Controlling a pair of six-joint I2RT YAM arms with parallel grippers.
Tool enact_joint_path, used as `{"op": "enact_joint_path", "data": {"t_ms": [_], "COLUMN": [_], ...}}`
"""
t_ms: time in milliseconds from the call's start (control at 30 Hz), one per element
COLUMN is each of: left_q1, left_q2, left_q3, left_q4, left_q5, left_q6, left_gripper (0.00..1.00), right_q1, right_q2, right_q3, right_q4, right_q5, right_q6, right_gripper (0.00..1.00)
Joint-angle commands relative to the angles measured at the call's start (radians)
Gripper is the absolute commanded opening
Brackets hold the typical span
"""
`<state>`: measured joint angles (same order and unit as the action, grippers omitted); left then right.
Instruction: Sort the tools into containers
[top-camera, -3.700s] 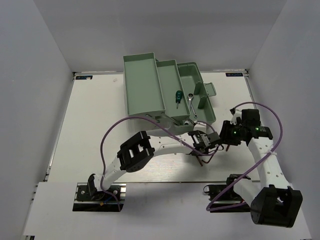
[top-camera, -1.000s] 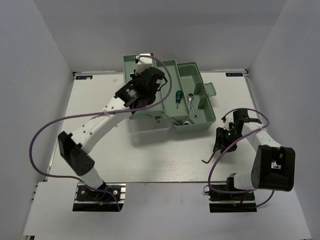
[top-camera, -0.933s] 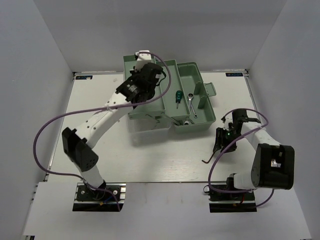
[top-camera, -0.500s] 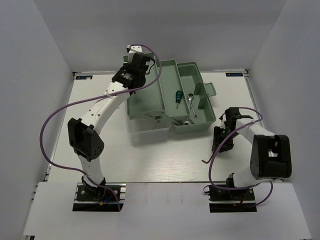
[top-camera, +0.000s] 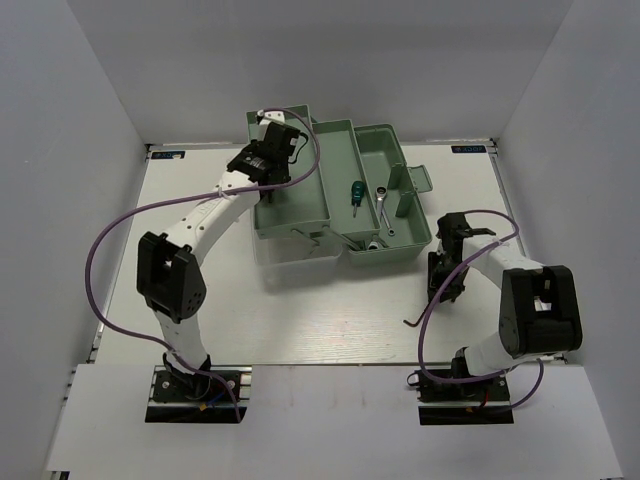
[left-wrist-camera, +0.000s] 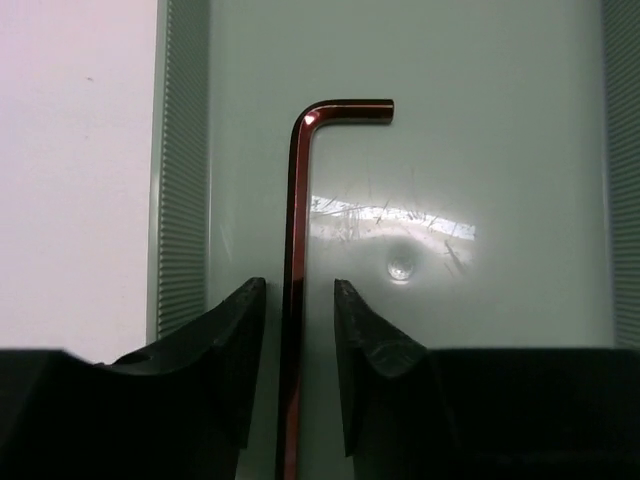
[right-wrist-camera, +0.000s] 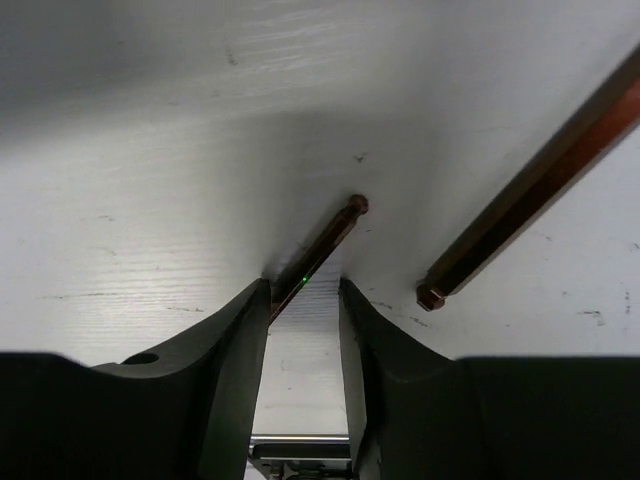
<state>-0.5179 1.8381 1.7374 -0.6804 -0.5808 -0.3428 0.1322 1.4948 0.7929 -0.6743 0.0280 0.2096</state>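
The mint-green toolbox (top-camera: 415, 255) stands open at the back. My left gripper (top-camera: 272, 180) hangs over its left tray (top-camera: 300, 200). In the left wrist view the gripper (left-wrist-camera: 298, 290) is open; a dark red L-shaped hex key (left-wrist-camera: 297, 220) lies on the tray floor between the jaws, with gaps on both sides. My right gripper (top-camera: 443, 285) is low over the table, right of the toolbox. In the right wrist view it (right-wrist-camera: 304, 285) is open around a thin hex key (right-wrist-camera: 330, 238) that touches the left finger. A thicker hex key (right-wrist-camera: 540, 185) lies beside it.
A green-handled screwdriver (top-camera: 353, 192) and a silver wrench (top-camera: 384, 205) lie in the toolbox's middle and right compartments. The two hex keys lie on the table near the right arm. The white side walls stand close on both sides.
My left arm has swung from the table's middle up to the left tray. My right gripper has come down toward the table.
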Motion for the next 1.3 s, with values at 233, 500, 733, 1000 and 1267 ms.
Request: {"op": "enact_joint_path", "data": {"t_ms": [233, 500, 733, 1000, 1267], "left_q1": [0.007, -0.013, -0.013, -0.013, -0.013], "left_q2": [-0.077, -0.218, -0.469, -0.739, -0.988], "left_q3": [0.1, 0.142, -0.034, -0.393, -0.69], "left_q4": [0.019, -0.001, 0.019, 0.031, 0.119], "left_q5": [0.105, 0.18, 0.292, 0.538, 0.785], "left_q6": [-0.012, -0.002, 0.008, 0.041, 0.062], "left_gripper": [0.71, 0.74, 0.74, 0.75, 0.85], "right_q1": [-0.009, -0.032, -0.065, -0.056, 0.098], "right_q2": [0.044, 0.025, -0.128, -0.346, -0.179], "right_q3": [-0.009, -0.008, 0.017, 0.195, 0.706], "right_q4": [0.048, 0.052, 0.047, -0.149, -0.214], "right_q5": [0.089, 0.067, -0.129, -0.529, -0.798], "right_q6": [0.028, 0.037, -0.073, -0.34, -0.313], "right_gripper": [0.09, 0.0, 0.0, 0.0, 0.0]}}
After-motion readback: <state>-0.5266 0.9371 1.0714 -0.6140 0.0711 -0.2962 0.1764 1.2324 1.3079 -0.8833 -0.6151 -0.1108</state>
